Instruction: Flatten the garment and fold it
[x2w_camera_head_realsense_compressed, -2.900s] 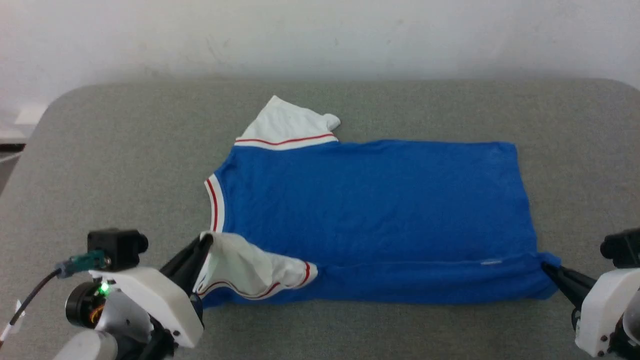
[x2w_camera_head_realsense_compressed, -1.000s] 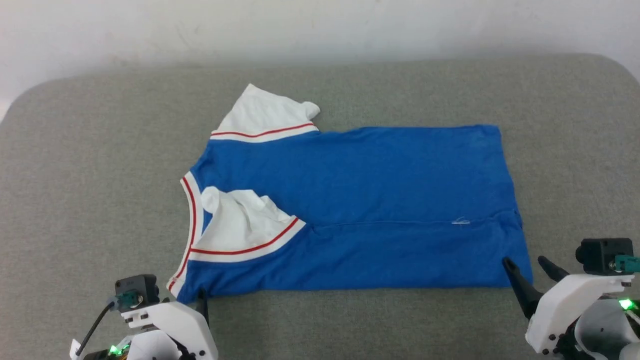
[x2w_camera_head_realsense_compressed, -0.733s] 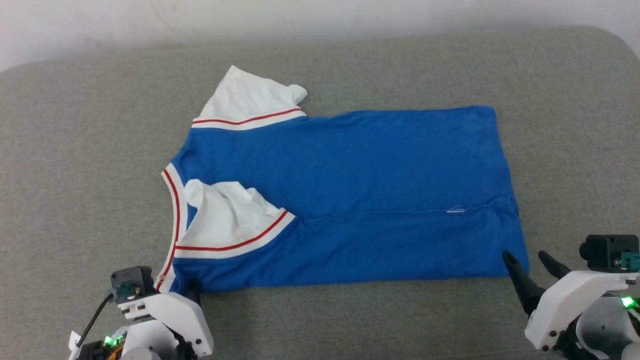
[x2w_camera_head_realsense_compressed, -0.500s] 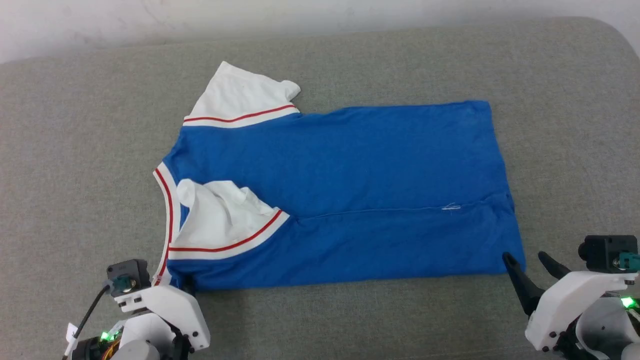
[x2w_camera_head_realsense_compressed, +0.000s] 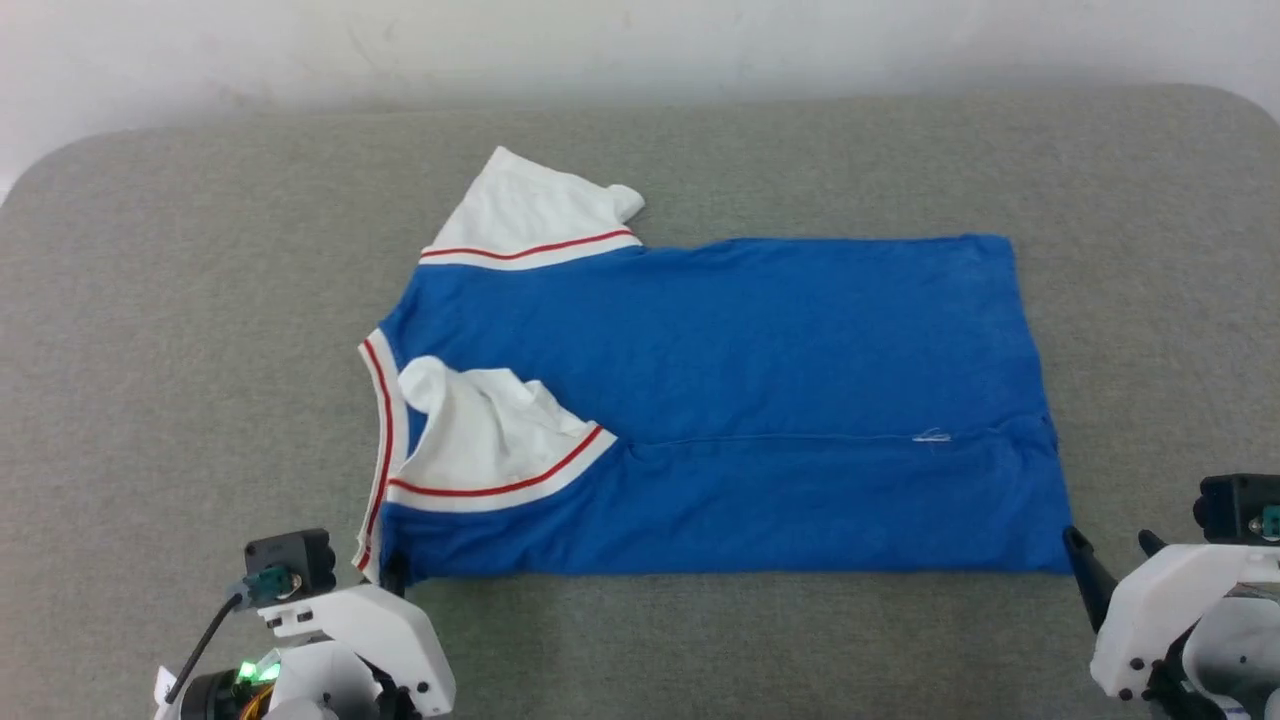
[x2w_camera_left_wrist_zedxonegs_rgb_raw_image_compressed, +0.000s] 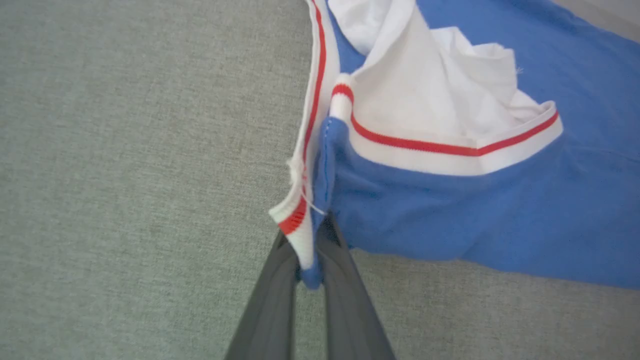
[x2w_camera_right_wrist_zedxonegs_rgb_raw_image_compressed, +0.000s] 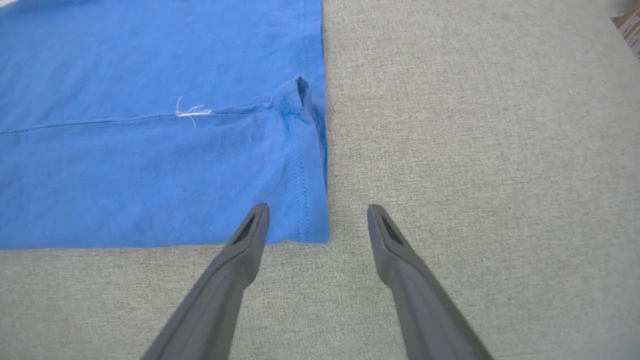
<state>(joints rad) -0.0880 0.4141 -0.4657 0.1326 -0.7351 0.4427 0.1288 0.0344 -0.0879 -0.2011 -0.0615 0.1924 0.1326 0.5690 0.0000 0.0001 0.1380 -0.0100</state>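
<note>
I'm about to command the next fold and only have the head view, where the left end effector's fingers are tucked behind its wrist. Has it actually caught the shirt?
Observer: Yes. In the left wrist view the left end effector is shut on the garment, pinching the red-and-white striped trim and blue fabric at that corner.
Operator: And the right one, is it gripping the hem?
Observer: No. The right wrist view shows the right end effector open, with one finger at the edge of the hem corner and the other over bare table. No cloth is pinched between them.
</note>
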